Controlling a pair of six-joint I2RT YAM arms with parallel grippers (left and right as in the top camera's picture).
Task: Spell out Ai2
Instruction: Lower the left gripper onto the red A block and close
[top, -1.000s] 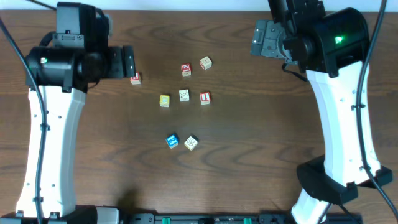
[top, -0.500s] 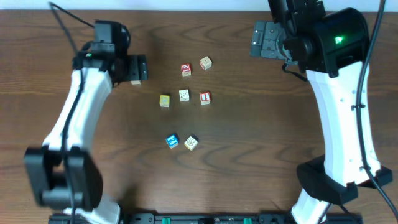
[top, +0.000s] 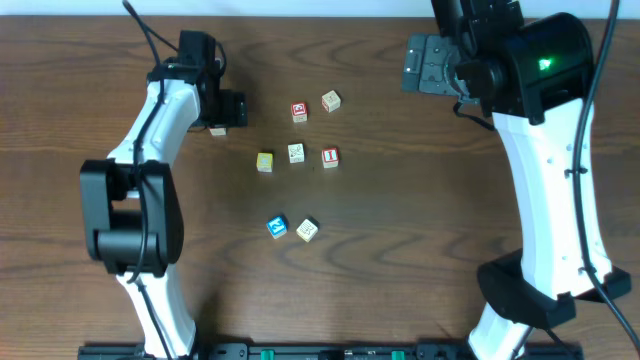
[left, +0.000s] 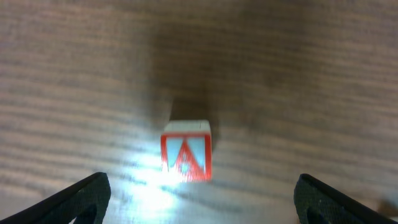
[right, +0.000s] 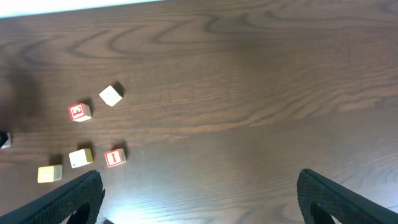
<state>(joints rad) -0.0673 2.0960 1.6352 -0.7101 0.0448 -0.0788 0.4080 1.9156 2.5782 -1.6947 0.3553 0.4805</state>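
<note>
A red-bordered block with the letter A (left: 186, 155) lies on the wooden table, just ahead of my open left gripper (left: 200, 204) and between its fingers. In the overhead view my left gripper (top: 228, 108) hangs over this block (top: 217, 130), which only partly shows. A red block with the letter I (top: 330, 157) also shows in the right wrist view (right: 115, 157). Another red block (top: 299, 112) lies near a cream block (top: 331, 101). My right gripper (top: 425, 62) is open and empty, high at the back right (right: 205, 199).
A yellow block (top: 264, 162) and a cream block (top: 296, 153) lie left of the I block. A blue block (top: 277, 227) and a cream block (top: 308, 229) sit together nearer the front. The table's far edge runs along the top.
My left arm has swung in and its gripper has moved right, over the A block. The right arm and the blocks have not moved.
</note>
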